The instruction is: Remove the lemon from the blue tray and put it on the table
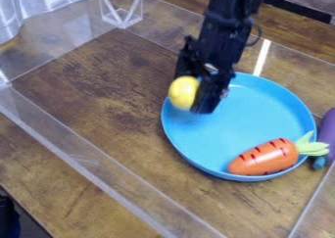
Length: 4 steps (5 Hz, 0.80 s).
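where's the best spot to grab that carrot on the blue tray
Grip the carrot across its thick orange middle, coming from above. It lies flat on the blue tray, leafy end toward the rim, so jaws can straddle its width; the tapering tip and soft green top give poorer hold.
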### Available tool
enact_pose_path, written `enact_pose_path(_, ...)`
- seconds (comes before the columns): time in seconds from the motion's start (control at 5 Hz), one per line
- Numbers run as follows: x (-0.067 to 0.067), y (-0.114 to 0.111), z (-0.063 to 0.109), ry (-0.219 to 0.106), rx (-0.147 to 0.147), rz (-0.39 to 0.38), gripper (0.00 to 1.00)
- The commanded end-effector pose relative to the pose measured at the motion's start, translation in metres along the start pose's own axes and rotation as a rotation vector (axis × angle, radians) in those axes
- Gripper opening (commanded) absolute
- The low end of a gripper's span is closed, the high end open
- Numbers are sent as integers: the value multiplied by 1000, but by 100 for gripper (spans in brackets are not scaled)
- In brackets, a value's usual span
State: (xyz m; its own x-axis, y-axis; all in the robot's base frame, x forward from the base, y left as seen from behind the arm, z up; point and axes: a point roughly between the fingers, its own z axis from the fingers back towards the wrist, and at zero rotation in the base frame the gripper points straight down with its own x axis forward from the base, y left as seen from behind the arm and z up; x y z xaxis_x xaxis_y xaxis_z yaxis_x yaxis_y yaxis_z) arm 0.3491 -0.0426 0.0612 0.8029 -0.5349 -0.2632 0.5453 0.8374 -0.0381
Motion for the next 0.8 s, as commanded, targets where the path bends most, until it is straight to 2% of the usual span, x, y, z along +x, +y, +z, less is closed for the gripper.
enact_pose_path(0.0,-6,16,40,-83,62,1,0)
enact_pose_path(0.2,-12,29,44,-76,82,2,0)
enact_pose_path(0.4,-20,45,53,-62,109,-41,0)
enact_pose_path(0.6,-23,54,53,-54,119,-83,0)
